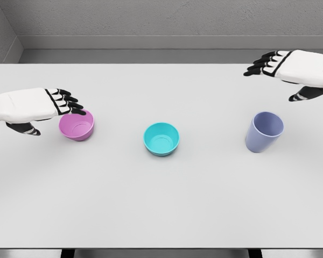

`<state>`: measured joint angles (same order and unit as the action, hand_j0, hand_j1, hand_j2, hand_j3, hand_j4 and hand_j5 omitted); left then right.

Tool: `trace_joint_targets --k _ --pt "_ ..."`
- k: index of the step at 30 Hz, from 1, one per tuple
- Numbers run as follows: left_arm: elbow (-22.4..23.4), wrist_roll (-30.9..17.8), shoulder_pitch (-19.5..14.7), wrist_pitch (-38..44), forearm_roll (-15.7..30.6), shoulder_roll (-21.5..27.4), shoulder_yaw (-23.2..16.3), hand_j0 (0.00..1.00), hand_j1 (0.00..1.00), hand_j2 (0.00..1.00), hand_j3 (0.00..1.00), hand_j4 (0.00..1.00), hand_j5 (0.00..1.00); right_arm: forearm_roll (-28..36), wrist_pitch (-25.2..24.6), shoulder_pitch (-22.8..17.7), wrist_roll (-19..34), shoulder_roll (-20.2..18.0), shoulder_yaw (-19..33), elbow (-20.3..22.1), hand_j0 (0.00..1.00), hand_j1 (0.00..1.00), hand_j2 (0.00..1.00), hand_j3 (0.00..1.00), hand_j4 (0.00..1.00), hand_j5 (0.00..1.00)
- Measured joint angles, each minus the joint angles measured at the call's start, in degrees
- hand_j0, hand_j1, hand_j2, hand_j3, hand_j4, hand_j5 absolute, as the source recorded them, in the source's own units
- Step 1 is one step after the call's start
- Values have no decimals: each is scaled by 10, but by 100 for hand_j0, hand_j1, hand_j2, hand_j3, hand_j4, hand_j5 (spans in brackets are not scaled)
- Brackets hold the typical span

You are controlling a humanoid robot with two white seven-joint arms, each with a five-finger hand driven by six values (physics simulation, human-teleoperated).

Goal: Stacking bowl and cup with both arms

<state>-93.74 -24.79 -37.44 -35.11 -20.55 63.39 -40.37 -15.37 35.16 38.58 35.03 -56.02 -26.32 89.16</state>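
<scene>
**Three vessels in a row, a hand at each end**

On the white desk (161,204) a pink bowl (77,126) sits at the left of the frame, a teal bowl (161,138) in the centre and a lavender cup (264,131) (upright) at the right, all well apart. The left hand (40,107) hovers at the pink bowl's left rim, fingers extended over it, thumb below, grasping nothing. The right hand (290,70) hangs in the upper right, above and behind the cup, fingers loosely spread, empty.
</scene>
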Motion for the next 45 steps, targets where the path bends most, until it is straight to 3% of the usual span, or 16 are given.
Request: trace_joint_targets --k 5,9,16,19,21,22,25,29,45 --pt "0 -1 -1 0 0 -1 -2 100 100 100 100 100 100 0 0 -1 0 -1 0 8 100 100 100 100 100 100" --pt "11 1 -54 0 2 -2 -36 100 100 100 100 100 100 2 0 -6 0 -10 2 0 100 100 100 100 100 100" --pt "24 0 -79 0 -11 -6 -77 98 98 98 98 98 98 3 0 6 0 -44 10 -3 100 100 100 100 100 100" --pt "25 1 -111 0 -18 -7 -103 96 96 96 96 96 96 4 0 4 0 -47 2 3 100 100 100 100 100 100" --pt "27 0 -171 0 -20 -13 -140 100 100 100 100 100 100 4 0 -1 0 -47 -2 6 100 100 100 100 100 100" --pt "27 0 -185 1 -20 -15 -161 100 100 100 100 100 100 4 0 -1 0 -47 -5 7 100 100 100 100 100 100" --pt "27 -1 -185 0 -21 -23 -201 100 100 100 100 100 100 4 0 -1 0 -49 -14 8 100 100 100 100 100 100" --pt "37 -2 -185 0 -22 -42 -223 100 100 100 100 100 100 4 0 -9 0 -52 -20 9 100 100 100 100 100 100" --pt "89 -1 -182 0 -19 -64 -233 100 100 100 100 100 100 4 0 -31 0 -69 -59 45 100 100 100 100 100 100"
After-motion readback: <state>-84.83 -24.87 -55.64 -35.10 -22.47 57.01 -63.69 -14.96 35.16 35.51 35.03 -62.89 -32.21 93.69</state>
